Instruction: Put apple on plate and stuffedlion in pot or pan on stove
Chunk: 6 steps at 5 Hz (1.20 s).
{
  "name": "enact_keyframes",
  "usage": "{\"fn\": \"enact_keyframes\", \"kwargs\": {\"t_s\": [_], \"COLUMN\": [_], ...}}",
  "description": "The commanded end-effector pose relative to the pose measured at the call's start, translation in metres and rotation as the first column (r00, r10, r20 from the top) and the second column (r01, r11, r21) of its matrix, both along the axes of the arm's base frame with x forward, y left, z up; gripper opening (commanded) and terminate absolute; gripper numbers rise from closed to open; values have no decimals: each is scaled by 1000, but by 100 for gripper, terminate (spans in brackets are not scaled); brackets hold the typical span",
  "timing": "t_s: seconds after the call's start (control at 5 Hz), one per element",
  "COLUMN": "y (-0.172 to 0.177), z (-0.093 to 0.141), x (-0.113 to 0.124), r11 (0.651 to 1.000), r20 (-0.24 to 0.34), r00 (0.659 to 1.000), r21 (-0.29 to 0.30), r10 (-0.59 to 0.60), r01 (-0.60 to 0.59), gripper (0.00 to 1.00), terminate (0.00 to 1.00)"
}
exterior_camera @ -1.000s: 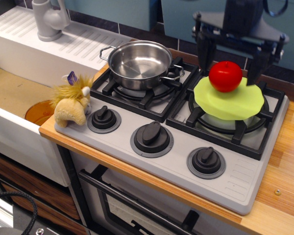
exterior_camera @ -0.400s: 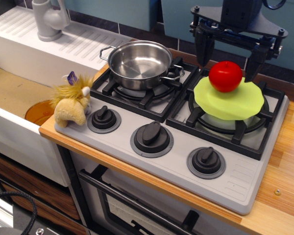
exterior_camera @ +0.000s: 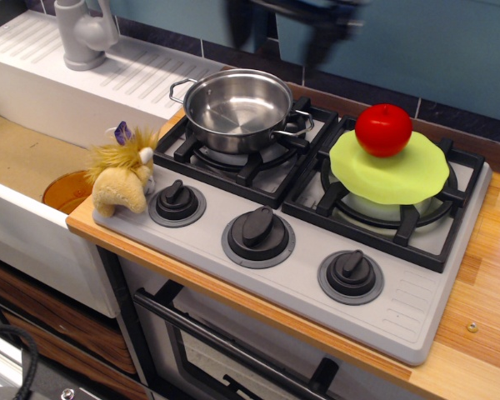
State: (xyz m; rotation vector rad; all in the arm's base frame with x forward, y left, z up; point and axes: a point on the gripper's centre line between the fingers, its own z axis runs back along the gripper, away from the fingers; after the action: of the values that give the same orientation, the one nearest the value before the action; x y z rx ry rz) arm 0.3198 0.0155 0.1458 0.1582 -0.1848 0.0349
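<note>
The red apple (exterior_camera: pixel 383 129) rests on the lime-green plate (exterior_camera: pixel 397 180), which lies on the right burner of the grey stove (exterior_camera: pixel 404 310). The steel pot (exterior_camera: pixel 237 109) stands empty on the left burner. The stuffedlion (exterior_camera: pixel 123 177) sits on the stove's front left corner, beside the left knob. My gripper (exterior_camera: pixel 282 35) is a dark motion-blurred shape at the top edge, high above the pot's right side. Its two fingers stand apart and hold nothing.
A sink (exterior_camera: pixel 21 158) lies left of the stove, with an orange disc (exterior_camera: pixel 65 192) in it and a grey faucet (exterior_camera: pixel 82 33) behind. Three black knobs line the stove's front. Wooden counter (exterior_camera: pixel 483 292) runs along the right.
The gripper has risen from around the apple and swung left, toward the space above the pot. The apple stays on the plate. The lion and pot have not moved.
</note>
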Motion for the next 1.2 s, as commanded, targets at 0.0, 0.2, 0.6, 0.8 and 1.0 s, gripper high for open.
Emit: {"fn": "enact_keyframes", "kwargs": {"t_s": [0.0, 0.2, 0.6, 0.8, 1.0], "y": [53, 72, 104, 104, 104], "z": [12, -4, -30, -30, -30], "x": [-19, -33, -45, -45, -45], "r11": [997, 998, 997, 997, 997], "r20": [78, 98, 146, 146, 146], "r00": [997, 995, 989, 989, 989], "r21": [66, 47, 60, 60, 60], "r10": [21, 25, 35, 35, 35], "r01": [-27, -29, -44, -44, -44], "gripper": [100, 100, 100, 100, 100], "terminate": [0, 0, 0, 0, 0]}}
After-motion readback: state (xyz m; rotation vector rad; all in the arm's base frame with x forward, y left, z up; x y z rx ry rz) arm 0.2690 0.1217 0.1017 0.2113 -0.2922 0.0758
